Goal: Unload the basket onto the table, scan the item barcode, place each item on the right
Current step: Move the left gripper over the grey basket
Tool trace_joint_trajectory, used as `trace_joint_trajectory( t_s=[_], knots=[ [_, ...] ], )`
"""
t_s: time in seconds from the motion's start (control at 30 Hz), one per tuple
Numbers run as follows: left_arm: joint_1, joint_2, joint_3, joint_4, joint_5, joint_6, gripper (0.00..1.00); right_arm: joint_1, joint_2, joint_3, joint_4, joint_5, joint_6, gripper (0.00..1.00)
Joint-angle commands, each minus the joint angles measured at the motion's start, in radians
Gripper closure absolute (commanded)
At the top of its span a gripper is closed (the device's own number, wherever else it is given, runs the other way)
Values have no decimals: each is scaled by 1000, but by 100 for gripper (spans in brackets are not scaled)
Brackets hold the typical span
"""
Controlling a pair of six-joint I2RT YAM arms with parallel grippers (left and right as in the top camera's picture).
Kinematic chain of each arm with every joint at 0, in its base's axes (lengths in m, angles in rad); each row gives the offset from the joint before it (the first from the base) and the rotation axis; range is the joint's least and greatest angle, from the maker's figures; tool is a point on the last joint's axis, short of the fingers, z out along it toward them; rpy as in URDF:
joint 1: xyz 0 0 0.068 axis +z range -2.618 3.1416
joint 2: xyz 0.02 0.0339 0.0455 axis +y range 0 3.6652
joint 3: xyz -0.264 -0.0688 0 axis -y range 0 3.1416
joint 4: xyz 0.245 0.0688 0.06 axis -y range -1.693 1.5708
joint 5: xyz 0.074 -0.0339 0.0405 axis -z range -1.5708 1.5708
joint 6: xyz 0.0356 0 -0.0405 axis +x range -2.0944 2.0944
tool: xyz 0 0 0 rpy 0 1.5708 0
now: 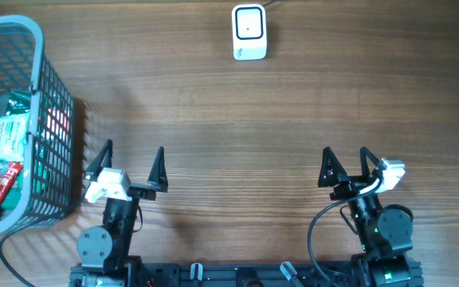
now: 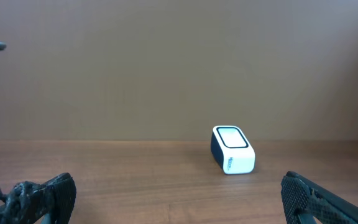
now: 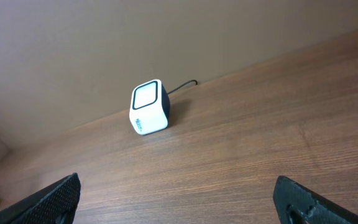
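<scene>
Since the items to scan lie heaped inside the grey mesh basket (image 1: 54, 119) at the left edge of the wooden surface (image 1: 229, 112), any pick has to come down from above. They look like small packets, a green-and-white pack (image 1: 10, 131) and a red wrapper (image 1: 2, 187) among them. They are probably light, thin, crinkly and a little slick, best pinched across a flat side. The white barcode scanner (image 1: 249, 32) sits well apart at the far edge. The left gripper (image 1: 132, 150) and right gripper (image 1: 345, 151) both hover near me, jaws spread fully wide, gripping nothing.
</scene>
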Motion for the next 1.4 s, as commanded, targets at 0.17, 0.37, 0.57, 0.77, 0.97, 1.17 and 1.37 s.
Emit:
trace_joint_trajectory(
  t_s=[0.17,0.37,0.57,0.77,0.97,1.17,1.37],
  knots=[
    [2,-2,-10,-19,16,-10,0,4,7,-1,5,13,-18,0],
    [2,-2,-10,-77,16,-10,0,4,7,-1,5,13,-18,0],
    [2,-2,10,80,76,-10,0,4,7,-1,5,13,-18,0],
    [2,58,290,-28,30,-10,0,4,7,-1,5,13,-18,0],
    [2,355,840,-446,-8,-50,0,4,7,-1,5,13,-18,0],
    [2,874,1641,-1162,-19,-62,0,4,7,-1,5,13,-18,0],
    [2,1353,2351,-1680,-8,-63,0,4,7,-1,5,13,-18,0]
  ],
)
